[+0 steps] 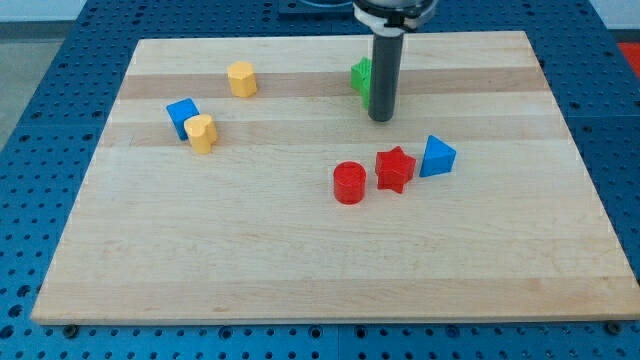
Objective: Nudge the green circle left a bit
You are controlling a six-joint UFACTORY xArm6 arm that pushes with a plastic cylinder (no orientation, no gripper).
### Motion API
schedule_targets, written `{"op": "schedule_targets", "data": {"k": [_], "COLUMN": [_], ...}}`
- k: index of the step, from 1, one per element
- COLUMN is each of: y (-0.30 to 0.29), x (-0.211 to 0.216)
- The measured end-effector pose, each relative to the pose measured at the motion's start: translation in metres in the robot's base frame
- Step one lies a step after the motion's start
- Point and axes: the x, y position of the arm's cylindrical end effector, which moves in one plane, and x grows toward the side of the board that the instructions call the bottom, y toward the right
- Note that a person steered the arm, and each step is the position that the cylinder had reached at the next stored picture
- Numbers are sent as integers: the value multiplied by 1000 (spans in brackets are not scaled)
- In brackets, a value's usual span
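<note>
Standing clawless (nothing to clench) just right of the green circle (361, 77), my tip (381, 118) should shove this light, rigid, slidey block's right flank.

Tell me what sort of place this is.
Probably a robotics lab bench: a wooden board lies on a blue perforated table, and my tip stands beside a green block.

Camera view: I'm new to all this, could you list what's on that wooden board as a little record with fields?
board: wooden table top
my tip, just to the view's right of the green block
green block, largely hidden behind the rod
yellow blocks: one near the view's top, one beside the blue cube
blue blocks: cube at the view's left, triangular one at the right
red blocks: cylinder, star
</note>
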Motion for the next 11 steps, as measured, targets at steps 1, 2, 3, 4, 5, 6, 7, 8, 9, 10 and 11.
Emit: {"op": "schedule_targets", "data": {"k": [1, 2, 3, 4, 5, 6, 7, 8, 9, 10, 11], "y": [1, 17, 40, 45, 45, 43, 32, 15, 7, 7, 18], "x": [-1, -1, -1, -16, -26, -29, -30, -30, -30, -30, -30]}}
